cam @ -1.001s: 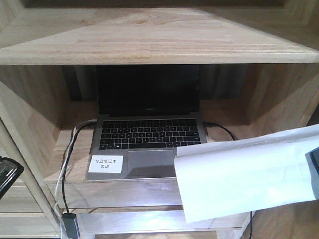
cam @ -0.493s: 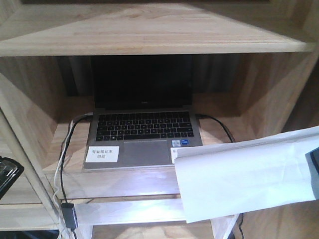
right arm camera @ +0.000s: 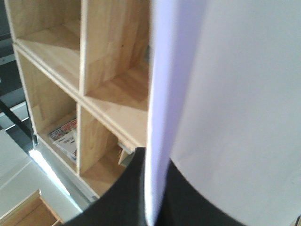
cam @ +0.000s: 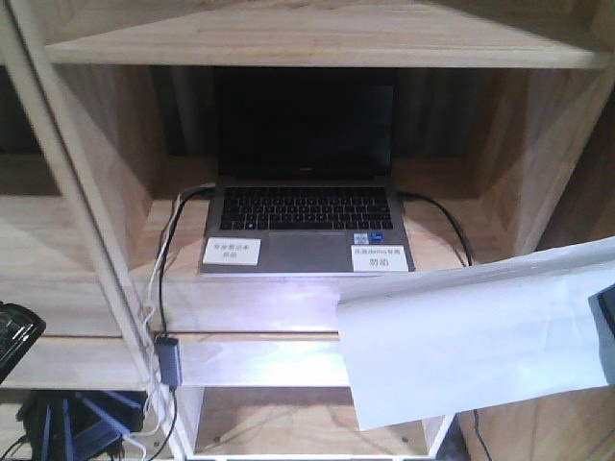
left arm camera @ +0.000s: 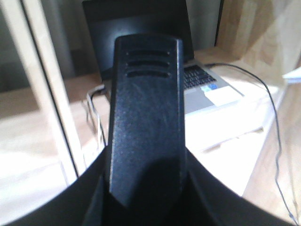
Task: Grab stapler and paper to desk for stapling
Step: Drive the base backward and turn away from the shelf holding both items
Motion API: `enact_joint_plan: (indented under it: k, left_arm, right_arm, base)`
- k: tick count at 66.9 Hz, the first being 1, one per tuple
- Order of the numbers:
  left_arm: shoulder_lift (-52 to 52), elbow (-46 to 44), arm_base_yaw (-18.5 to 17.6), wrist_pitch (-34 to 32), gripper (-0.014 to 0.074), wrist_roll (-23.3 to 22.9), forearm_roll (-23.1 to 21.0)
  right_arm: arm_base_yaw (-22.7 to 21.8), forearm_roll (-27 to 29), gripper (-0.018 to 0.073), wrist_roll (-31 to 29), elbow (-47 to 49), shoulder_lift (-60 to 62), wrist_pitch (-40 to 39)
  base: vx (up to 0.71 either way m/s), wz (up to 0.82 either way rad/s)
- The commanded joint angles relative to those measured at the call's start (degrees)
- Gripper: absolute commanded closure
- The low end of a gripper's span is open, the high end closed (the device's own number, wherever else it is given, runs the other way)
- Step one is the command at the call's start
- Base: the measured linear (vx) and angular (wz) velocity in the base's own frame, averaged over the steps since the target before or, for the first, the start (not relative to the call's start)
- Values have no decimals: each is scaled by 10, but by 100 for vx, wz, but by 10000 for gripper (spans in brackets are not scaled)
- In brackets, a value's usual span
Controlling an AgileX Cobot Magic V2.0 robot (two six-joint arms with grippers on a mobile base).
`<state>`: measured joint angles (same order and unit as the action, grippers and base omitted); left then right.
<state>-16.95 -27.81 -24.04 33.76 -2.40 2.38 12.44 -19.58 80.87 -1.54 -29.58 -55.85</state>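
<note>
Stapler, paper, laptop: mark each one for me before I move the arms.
stapler [left arm camera: 146, 122], left wrist view, middle of its black top cover.
paper [cam: 471, 336], front-facing view, centre of the white sheet.
laptop [cam: 306, 207], front-facing view, on its keyboard.

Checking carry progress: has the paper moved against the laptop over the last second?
Yes. The paper covered the laptop's front-right corner; now it lies lower, clear of it.

Black left fingers [left arm camera: 84, 202], smooth and curved, black right fingers [right arm camera: 122, 197], tapered tip
</note>
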Motion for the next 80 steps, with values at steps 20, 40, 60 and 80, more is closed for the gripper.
enact_joint_plan:
  k: [20,40,60,80]
  left_arm:
    - [-3,-18,-3,-61,603,0,-2]
    - [-3,-18,-3,-61,603,0,-2]
    - [-3,-18,-3,-61,603,0,-2]
    - [-3,-18,-3,-61,603,0,-2]
  right_arm:
    - [0,9,566,-6,-13,-2,-39]
    - [0,9,566,-6,-13,-2,-39]
    - [0,9,566,-6,-13,-2,-39]
    - [0,9,566,-6,-13,-2,-39]
  base:
    - [-20,2]
    - [-16,-6]
    - [-7,12]
    - [-2,43]
